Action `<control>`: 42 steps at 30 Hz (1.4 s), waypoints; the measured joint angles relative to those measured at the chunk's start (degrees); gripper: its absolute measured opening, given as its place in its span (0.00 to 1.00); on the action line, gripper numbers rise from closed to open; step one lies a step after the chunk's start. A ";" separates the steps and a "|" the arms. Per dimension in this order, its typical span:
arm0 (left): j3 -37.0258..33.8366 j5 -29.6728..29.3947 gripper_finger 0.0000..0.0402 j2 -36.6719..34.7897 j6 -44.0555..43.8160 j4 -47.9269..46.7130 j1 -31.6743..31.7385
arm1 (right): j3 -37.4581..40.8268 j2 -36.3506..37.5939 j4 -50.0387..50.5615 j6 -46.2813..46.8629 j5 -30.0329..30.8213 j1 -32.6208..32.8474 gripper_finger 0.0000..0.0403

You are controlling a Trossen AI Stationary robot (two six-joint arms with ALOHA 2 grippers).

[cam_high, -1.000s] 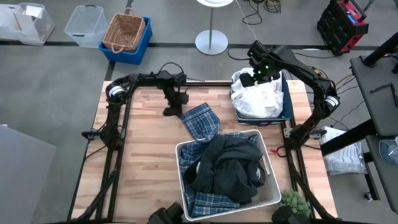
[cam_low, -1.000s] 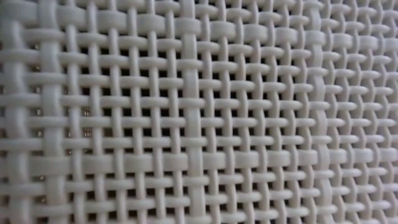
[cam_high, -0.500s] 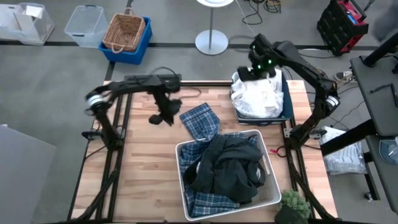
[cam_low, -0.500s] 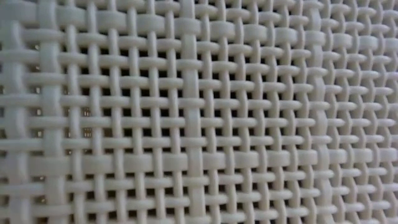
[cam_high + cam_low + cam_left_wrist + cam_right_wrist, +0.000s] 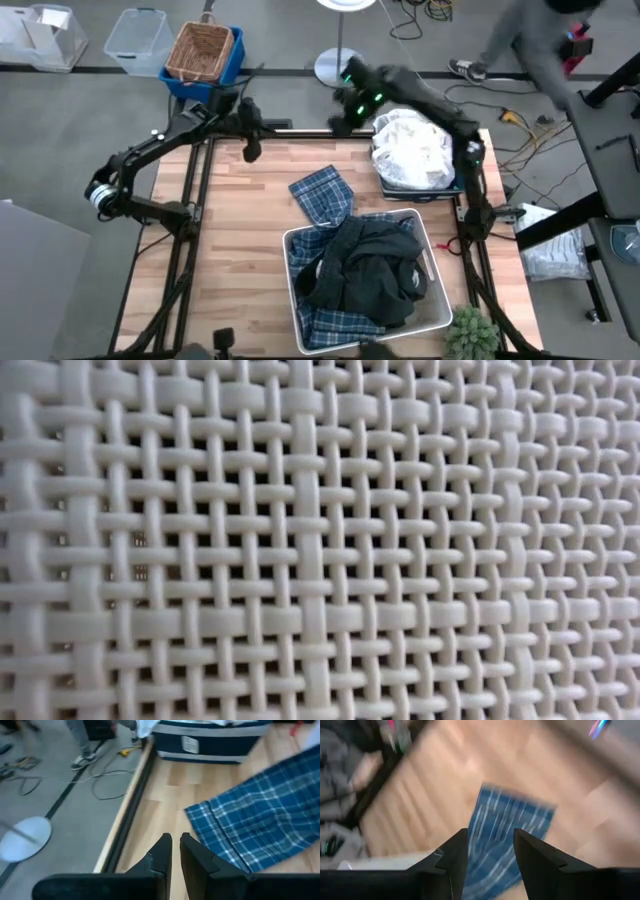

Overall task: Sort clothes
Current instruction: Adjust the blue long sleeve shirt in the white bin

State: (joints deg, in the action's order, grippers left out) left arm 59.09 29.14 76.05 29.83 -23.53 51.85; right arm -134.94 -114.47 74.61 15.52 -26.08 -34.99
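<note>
Clothes lie in three places: a plaid piece (image 5: pixel 322 193) flat on the table, dark and plaid garments (image 5: pixel 365 268) heaped in the white bin (image 5: pixel 436 268), white ones (image 5: pixel 412 150) piled in the navy bin (image 5: pixel 452 186).
The left gripper (image 5: pixel 251 150) hovers empty near the table's far edge, fingers almost together; the right gripper (image 5: pixel 345 108) hangs beyond that edge beside the white pile, fingers apart, holding nothing. A person (image 5: pixel 540 35) passes behind.
</note>
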 joint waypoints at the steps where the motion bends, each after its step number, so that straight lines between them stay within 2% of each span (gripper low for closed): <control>1: 0.00 -0.36 0.05 -0.61 -0.67 -0.04 0.34 | 1.36 -0.62 0.60 0.20 -1.38 1.06 0.37; 3: -0.08 -0.42 0.05 -1.82 -0.85 -0.30 0.53 | 2.52 -2.20 3.16 0.34 -2.90 2.40 0.37; 10: -0.04 -0.22 0.05 -3.06 -0.99 -0.34 0.55 | 1.19 -8.91 8.02 0.87 -1.97 5.74 0.44; 17: -1.89 0.40 0.05 1.62 -2.05 1.74 -0.09 | 1.20 -13.79 13.60 -3.32 -2.96 10.04 0.52; 19: -2.32 4.73 0.05 4.79 0.26 2.23 -0.82 | 1.14 -14.67 13.31 -5.32 -3.88 10.06 0.53; 23: -2.08 20.73 0.05 13.03 9.83 3.01 -4.26 | -0.14 -14.01 13.73 -8.09 -3.23 9.25 0.53; 25: -1.51 22.77 0.06 17.21 8.95 3.11 -6.66 | -0.08 -12.48 13.69 -8.54 0.19 8.84 0.52; 28: -0.48 21.17 0.12 23.28 5.28 2.84 -9.68 | -0.08 -8.73 13.86 -8.78 5.84 8.06 0.51; 33: 0.26 19.45 0.28 29.03 8.38 0.85 -13.58 | -0.12 -2.34 13.11 -5.76 14.35 6.44 0.51; 38: 0.55 8.75 0.44 30.42 13.82 1.06 -15.48 | -0.10 1.33 12.64 -2.62 20.77 6.08 0.51; 42: 0.36 5.21 0.54 33.22 17.75 0.88 -15.94 | -0.10 2.65 11.90 -1.03 22.17 5.96 0.51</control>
State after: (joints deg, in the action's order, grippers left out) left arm 59.45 34.35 109.27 47.58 -22.65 35.91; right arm -135.04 -111.82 86.51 14.49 -3.91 -29.04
